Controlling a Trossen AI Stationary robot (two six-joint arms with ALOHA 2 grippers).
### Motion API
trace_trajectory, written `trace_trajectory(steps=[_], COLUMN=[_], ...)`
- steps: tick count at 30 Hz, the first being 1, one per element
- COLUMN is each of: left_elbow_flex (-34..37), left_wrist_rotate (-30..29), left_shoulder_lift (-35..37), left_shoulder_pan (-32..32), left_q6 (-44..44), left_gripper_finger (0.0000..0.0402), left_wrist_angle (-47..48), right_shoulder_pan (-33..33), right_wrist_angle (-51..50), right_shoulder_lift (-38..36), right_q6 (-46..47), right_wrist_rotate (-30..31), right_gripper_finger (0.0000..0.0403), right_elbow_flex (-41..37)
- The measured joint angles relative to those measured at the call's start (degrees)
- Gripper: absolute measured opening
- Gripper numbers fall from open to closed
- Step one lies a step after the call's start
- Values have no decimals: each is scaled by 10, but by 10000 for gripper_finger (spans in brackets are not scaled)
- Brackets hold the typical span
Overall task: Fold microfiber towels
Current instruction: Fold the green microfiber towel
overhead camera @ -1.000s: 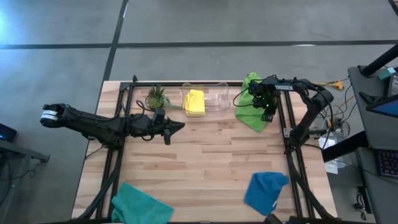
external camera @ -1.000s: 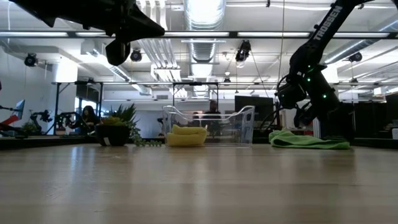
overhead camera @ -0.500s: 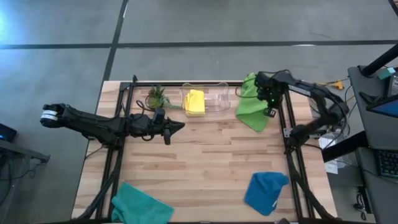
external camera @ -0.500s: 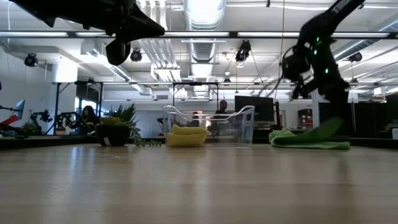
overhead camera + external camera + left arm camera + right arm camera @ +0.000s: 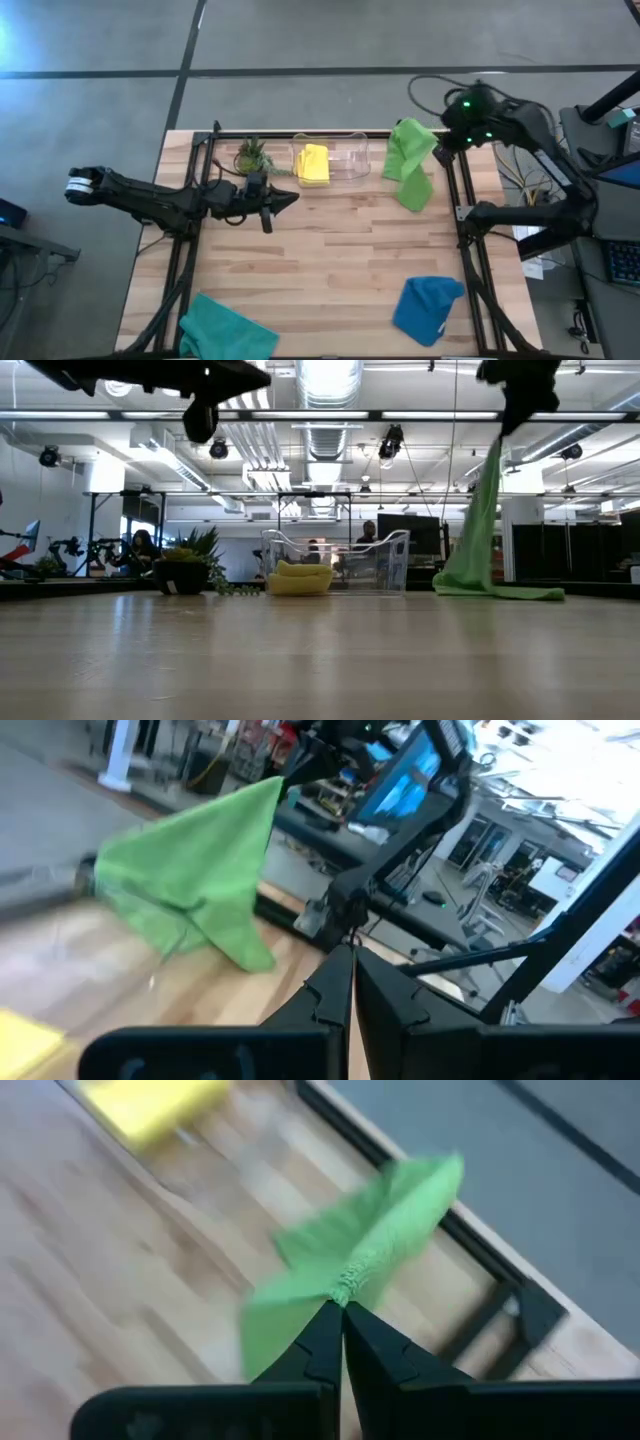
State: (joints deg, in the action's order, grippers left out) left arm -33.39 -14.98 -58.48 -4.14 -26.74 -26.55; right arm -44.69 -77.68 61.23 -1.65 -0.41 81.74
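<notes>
while the lime green towel [image 5: 410,163] hangs from a pinched edge, its lower end rests on the table [image 5: 330,260] at the far right corner.
right gripper [image 5: 339,1308]: raised over that corner — jaws clenched on the towel's edge.
left gripper [image 5: 351,952]: jaws pressed together, grasping nothing — held above the table just before the clear bin [image 5: 352,160].
yellow towel [image 5: 314,164]: folded, inside the bin.
blue towel [image 5: 427,308]: crumpled, near right.
teal towel [image 5: 225,330]: crumpled, near left edge.
plant [image 5: 251,156]: beside the bin.

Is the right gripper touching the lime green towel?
Touching: the right wrist view shows the right gripper shut on the lime green towel.
</notes>
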Motion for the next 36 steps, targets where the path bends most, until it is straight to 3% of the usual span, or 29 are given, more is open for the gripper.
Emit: trace_trajectory(steps=[8, 12, 15, 22, 27, 31, 36], left_elbow_flex=[-67, -119, -162, -239, -297, -333, -343], left_wrist_rotate=[20, 110, 165, 170, 178, 97, -47], left_shoulder_lift=[-17, -53, -84, -111, -103, -104, -119], left_shoulder_pan=[0, 0, 0, -1, -8, -30, -49], left_q6=[54, 102, 116, 116, 159, 231, 247], left_gripper_finger=[0, 0, 0, 0, 0, 0, 0], left_wrist_angle=[-1, 2, 1, 15, 159, 267, 275], right_shoulder_pan=[142, 230, 302, 443, 516, 547, 552], right_wrist_angle=[21, 68, 89, 90, 89, 90, 88], right_shoulder_lift=[-22, -6, 14, 91, 181, 266, 356], right_q6=[155, 215, 244, 298, 329, 338, 303], right_wrist_rotate=[5, 40, 95, 245, 311, 347, 357], right_gripper_finger=[8, 8, 8, 8, 8, 8, 8], right_elbow_flex=[102, 128, 150, 224, 301, 383, 482])
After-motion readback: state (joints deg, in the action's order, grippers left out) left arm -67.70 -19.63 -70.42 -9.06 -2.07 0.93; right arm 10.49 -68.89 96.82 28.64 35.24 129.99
